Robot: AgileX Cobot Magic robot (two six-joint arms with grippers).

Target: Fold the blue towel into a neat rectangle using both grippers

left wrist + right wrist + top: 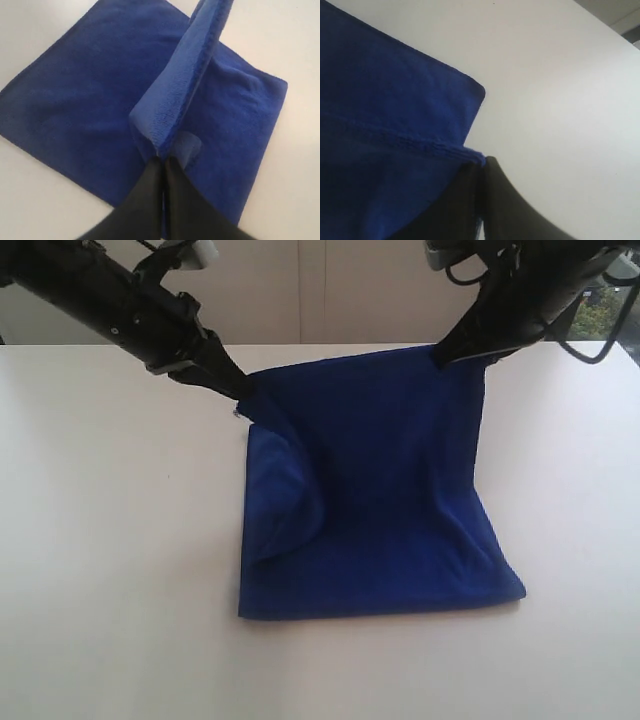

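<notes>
Over on the exterior view, the left gripper (240, 390) has its fingers pinched tight on one far corner of the blue towel (380, 510). The right gripper (447, 357) is clamped the same way on the other far corner. Both corners are lifted off the white table (100, 580), so the cloth slopes down and forward from the fingertips. Its near edge lies flat on the tabletop, well apart from both sets of fingers. Just below the left fingers a baggy fold bulges out along that side, while the side under the right fingers hangs smoother.

Left wrist view: the fingers (145, 192) are closed with basically no gap. A ridge of towel (185, 85) runs straight out from the tips, doubled over on itself. Beneath the tips and off to either side, the rest of the towel is spread on the table (295, 45).

Right wrist view: the fingers (507, 200) are pressed together here too, with the stitched hem of the towel (385, 90) caught right at the tips. From there the cloth spreads off to one side of the fingers. Another corner of cloth shows just past the tips, and it's bare table (560, 100) on the other side.
</notes>
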